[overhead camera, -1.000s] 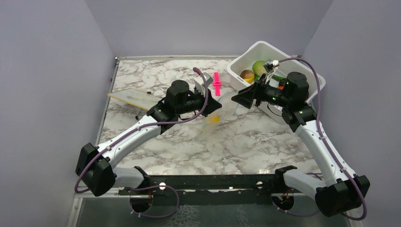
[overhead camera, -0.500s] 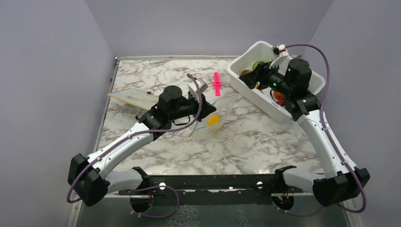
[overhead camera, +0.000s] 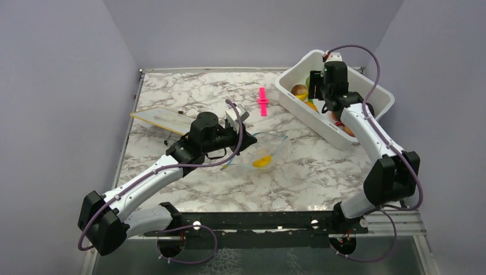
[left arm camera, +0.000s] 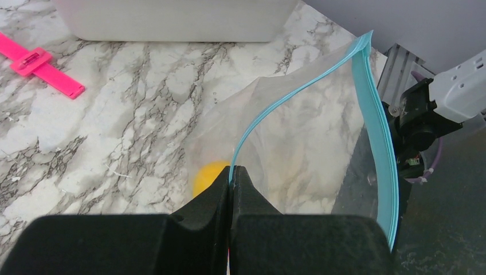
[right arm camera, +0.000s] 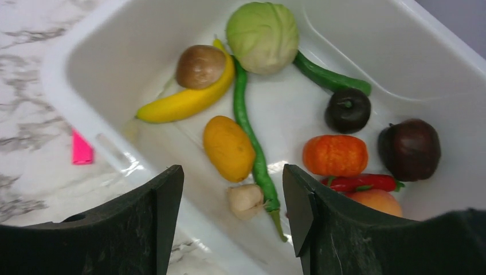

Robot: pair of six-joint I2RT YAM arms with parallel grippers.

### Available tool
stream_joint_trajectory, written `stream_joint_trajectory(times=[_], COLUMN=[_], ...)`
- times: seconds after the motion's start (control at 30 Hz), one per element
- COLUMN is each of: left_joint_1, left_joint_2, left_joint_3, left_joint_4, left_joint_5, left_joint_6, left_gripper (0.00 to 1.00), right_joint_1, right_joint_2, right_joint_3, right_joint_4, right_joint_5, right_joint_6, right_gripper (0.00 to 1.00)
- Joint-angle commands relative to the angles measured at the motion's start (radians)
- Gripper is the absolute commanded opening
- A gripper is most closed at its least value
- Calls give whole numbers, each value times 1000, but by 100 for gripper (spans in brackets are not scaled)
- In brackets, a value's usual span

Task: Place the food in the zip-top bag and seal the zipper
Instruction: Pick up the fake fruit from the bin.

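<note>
Both fingers of the left end effector (left arm camera: 232, 175) are clamped on the blue zipper (left arm camera: 378, 132) of the clear bag (left arm camera: 298, 137), held agape over the counter (overhead camera: 189, 91) with a yellow piece (left arm camera: 207, 176) inside. The right end effector (right arm camera: 232, 172) is spread wide above the white tub (right arm camera: 74, 97), where a green ball (right arm camera: 262, 35), a banana (right arm camera: 183, 103) and other food (right arm camera: 335, 154) are kept.

I log both arms alike: white tubular links (overhead camera: 152, 172) between black joint housings (overhead camera: 204, 125), a purple cable (overhead camera: 361, 49) running along each. The left gripper (left arm camera: 231, 175) and right gripper (right arm camera: 232, 175) are matte black, with thick blocky fingers (right arm camera: 155, 229). A black base rail (overhead camera: 252, 220) joins the mounts.
</note>
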Motion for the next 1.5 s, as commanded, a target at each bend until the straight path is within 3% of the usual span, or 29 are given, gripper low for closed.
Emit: stream_joint_trajectory(times=[0.0,0.13,0.33,0.53,0.87,1.27,1.47], left_joint_1=[-1,-2,-1,-1,-1,-1,-2], left_joint_2=[-13,-27,-39,-40,-51,-47,-47], left_joint_3=[-4,-15,-20,-20,-26,-29,-30], left_joint_4=[14,22,24,26,29,32,33], left_joint_5=[7,13,9,8,6,9,5], left_joint_6=[10,-1,4,7,7,1,4], left_gripper=[0,0,0,0,0,0,0], right_joint_1=[-63,-119,-178,-239,-282,-315,-316], right_joint_2=[100,198,318,368,444,521,514], right_joint_3=[65,95,145,150,183,201,187], right_joint_4=[-19,-45,-105,-95,-114,-106,-91], right_joint_5=[131,47,120,44,69,46,34], right_joint_6=[-73,-58,-47,-20,2,-12,-12], right_gripper=[65,68,74,80,91,84,67])
